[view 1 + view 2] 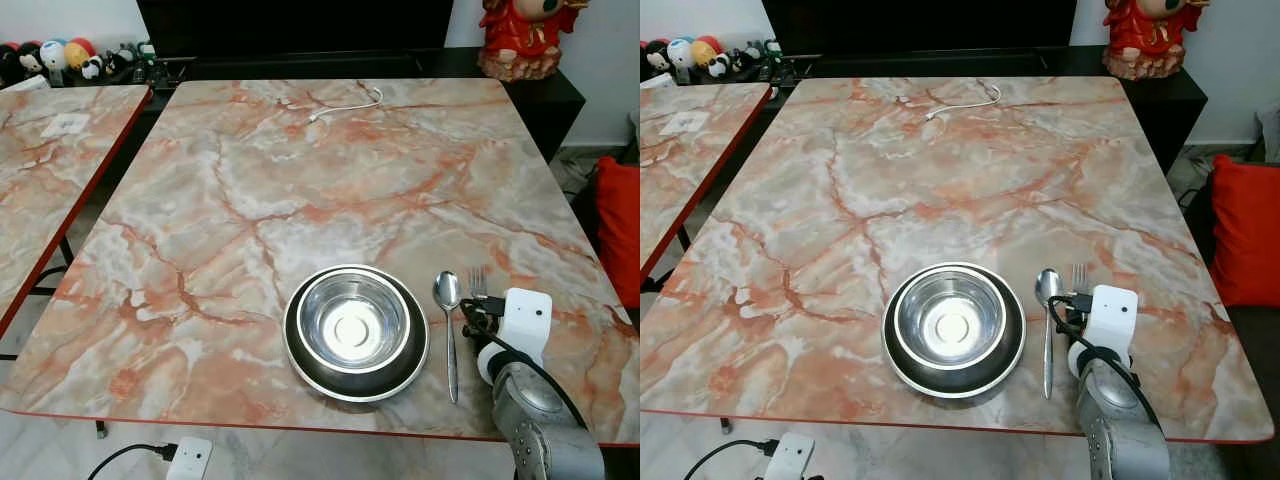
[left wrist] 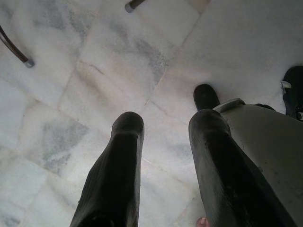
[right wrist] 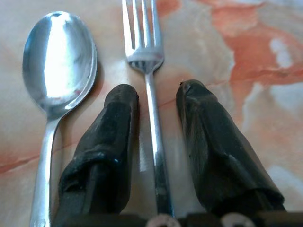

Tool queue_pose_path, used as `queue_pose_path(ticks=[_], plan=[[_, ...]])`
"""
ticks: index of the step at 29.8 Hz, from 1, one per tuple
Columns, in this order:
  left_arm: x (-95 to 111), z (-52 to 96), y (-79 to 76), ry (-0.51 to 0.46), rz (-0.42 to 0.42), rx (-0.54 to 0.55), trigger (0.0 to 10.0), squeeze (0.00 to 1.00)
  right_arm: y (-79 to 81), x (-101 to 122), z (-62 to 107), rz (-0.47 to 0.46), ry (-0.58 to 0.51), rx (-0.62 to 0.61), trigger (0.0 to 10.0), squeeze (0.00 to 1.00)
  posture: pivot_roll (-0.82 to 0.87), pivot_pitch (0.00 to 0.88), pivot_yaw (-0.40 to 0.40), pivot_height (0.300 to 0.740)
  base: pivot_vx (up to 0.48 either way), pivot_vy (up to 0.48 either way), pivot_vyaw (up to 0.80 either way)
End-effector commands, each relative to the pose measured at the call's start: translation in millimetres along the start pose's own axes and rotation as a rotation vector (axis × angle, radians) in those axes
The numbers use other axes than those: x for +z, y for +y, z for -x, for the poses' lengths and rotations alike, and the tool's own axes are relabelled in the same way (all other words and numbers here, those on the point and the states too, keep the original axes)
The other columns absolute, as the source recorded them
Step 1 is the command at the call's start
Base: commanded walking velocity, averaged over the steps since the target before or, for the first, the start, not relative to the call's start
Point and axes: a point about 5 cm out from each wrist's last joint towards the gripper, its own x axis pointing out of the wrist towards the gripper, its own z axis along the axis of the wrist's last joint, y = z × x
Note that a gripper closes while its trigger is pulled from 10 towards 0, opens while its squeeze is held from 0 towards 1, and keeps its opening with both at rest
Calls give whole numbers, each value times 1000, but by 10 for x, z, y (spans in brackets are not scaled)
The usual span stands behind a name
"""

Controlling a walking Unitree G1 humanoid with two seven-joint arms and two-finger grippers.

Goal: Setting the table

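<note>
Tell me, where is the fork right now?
The fork lies flat on the marble table near its front right edge, just right of the spoon, between the right gripper's open jaws.

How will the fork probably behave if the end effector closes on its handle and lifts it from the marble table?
The fork looks like polished metal, so it is probably stiff yet slippery between the right end effector's open fingers. Its handle is thin and lies flat on the table, so it may slide or twist rather than lift cleanly. The spoon lies close beside it and could get nudged.
</note>
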Motion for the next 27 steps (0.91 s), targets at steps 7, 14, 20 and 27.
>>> queue_pose_path(ticks=[7,14,20,27], plan=[[-107,20,-1,40,-2,-1,10000,0,-97,141,9,-23,-118,-91,10000,0,-122,135,48,740,0,0,0],[-111,22,2,40,2,1,10000,0,14,405,58,5,-357,-17,10000,0,-123,133,52,740,0,0,0],[-131,27,18,47,-4,1,10000,0,153,636,81,6,-513,80,10000,0,-149,125,61,740,0,0,0],[-149,30,16,56,13,4,10000,0,187,611,52,31,-519,141,10000,0,-139,113,51,740,0,247,0]])
